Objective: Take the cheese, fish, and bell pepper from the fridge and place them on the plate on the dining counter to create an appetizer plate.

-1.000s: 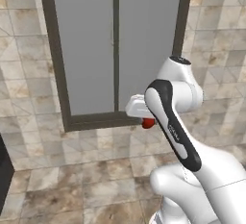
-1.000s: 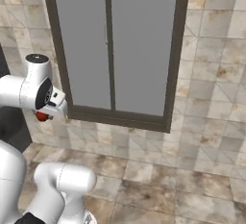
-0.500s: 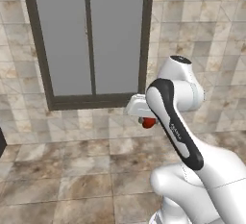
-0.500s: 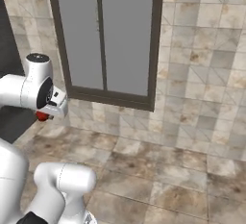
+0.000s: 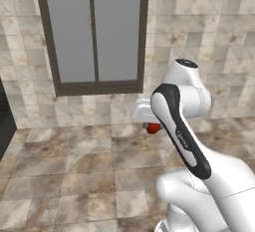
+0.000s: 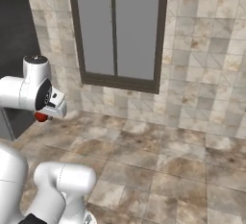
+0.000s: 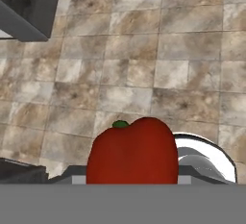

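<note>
- Jaws clamped on the bell pepper (image 7: 132,152); my gripper (image 5: 151,126) carries it in the air above the tiled floor (image 5: 64,176).
- Hand view: pepper sits right at the bottom, between my finger tips, which it hides almost entirely. Glossy, deep red, rounded with a faint dip on top; small green stem nub (image 7: 120,124) at its upper left.
- Left base view: pepper shows as a small red blob under the white hand, just left of my dark forearm band.
- Right base view: same red blob (image 6: 41,117) peeks out below the white hand (image 6: 54,104), at the left edge of the scene.
- Behind the pepper in the base views: tall grey two-pane window (image 5: 93,32) with a dark frame, set in a beige tiled wall (image 6: 206,50).
- Hand view, upper left corner: a dark grey block (image 7: 29,4) over the floor tiles; cannot tell what it is.
</note>
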